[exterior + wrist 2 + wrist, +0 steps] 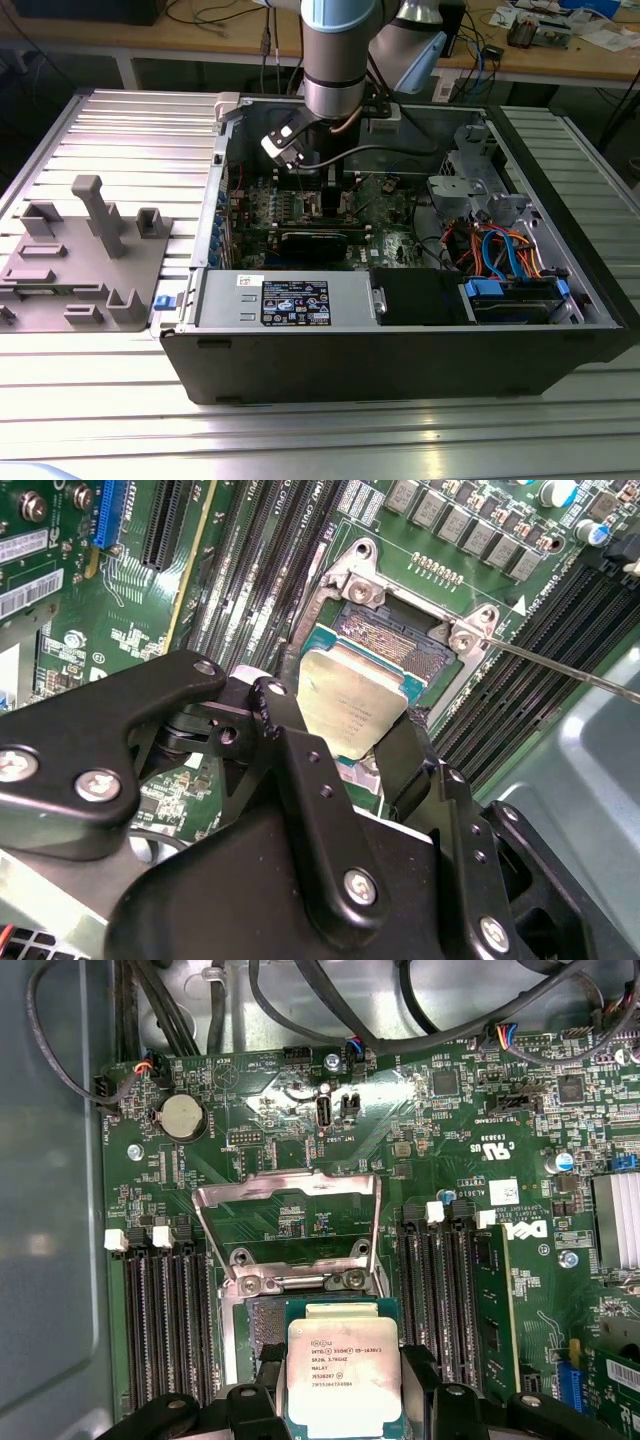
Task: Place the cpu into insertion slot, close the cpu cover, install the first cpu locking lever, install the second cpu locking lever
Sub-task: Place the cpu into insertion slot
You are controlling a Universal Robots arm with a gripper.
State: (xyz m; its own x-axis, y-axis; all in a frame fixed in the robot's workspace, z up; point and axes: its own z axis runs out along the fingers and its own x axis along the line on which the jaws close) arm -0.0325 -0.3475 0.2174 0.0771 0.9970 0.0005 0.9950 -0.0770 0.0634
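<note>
My gripper (345, 720) reaches down into the open computer case (200, 300) from the arm (338, 60). It is shut on the cpu (350, 705), a flat silver square pinched by its edges between black fingers (282, 735). The cpu (343, 1375) hangs over the insertion slot (390, 640), covering the near part of its dark centre; I cannot tell whether they touch. The cpu cover (290, 1188) stands swung up and open behind the insertion slot (255, 1325). A thin metal locking lever (560, 670) sticks out beside the socket, unlatched.
Long memory slots (165, 1320) flank the socket on both sides. A black graphics card (315, 242), the power supply (285, 298) and a drive cage with coloured cables (500, 250) crowd the case. A grey fixture (85, 250) sits at the exterior view's left.
</note>
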